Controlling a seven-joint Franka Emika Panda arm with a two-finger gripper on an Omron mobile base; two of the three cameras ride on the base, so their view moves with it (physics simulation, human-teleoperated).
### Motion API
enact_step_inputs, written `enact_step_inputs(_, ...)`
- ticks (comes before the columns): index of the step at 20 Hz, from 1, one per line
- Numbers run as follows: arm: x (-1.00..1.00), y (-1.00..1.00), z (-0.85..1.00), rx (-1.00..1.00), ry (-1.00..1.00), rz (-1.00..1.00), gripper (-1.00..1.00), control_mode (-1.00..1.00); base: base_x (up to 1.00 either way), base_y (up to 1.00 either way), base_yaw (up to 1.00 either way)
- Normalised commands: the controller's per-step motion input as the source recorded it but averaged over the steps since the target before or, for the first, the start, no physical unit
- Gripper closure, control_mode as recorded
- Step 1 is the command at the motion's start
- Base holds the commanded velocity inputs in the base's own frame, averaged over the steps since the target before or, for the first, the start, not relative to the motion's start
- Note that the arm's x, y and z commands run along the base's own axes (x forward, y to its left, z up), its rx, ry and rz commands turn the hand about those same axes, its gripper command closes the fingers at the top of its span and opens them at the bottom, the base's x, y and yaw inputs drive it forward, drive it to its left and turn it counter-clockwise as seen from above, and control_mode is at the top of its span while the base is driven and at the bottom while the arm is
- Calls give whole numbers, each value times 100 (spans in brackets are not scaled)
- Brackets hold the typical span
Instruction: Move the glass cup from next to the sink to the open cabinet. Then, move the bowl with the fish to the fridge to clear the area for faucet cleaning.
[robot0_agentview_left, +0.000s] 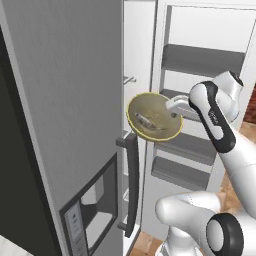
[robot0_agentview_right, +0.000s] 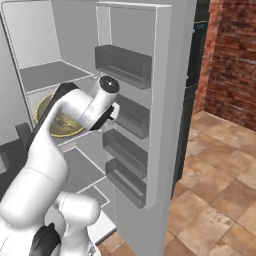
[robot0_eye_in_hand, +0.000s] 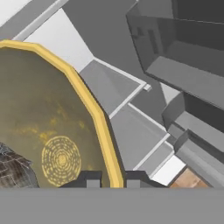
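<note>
Carrying the bowl with the fish (robot0_agentview_left: 154, 118) into the fridge (robot0_agentview_right: 125, 75) is the step in hand; the glass cup part of the job cannot be judged from here. The bowl hangs in the air at the open fridge, tilted toward the left base camera, level with the middle door shelves (robot0_agentview_left: 187, 145) and just beside the dark handle of the closed door. The hand (robot0_eye_in_hand: 110, 180) is clenched on the bowl's rim, one finger tip inside the wall and one outside, as the hand view shows.

The next move calls for reaching deeper over an inner shelf (robot0_agentview_right: 50, 75), levelling the bowl so the fish (robot0_agentview_left: 144, 120) does not slide out, lowering until the base rests, and only then letting go.

The bowl is round, olive-yellow, with a brighter yellow rim and a ringed pattern at its bottom; its inside looks mottled. The fish is small, silver-grey and scaly. The fridge is smooth pale grey, its door shelves boxy and darker grey. A dark dispenser panel (robot0_agentview_left: 92, 210) sits in the closed door.
</note>
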Motion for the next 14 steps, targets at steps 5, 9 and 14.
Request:
enact_step_inputs(5, 0, 26, 98, 2, 0, -1, 100, -100, 0, 0, 0)
enact_step_inputs(9, -6, 18, 43, 7, -5, -12, 100, -100, 0, 0, 0)
enact_step_inputs(14, -5, 15, -20, 19, -1, -22, 100, -100, 0, 0, 0)
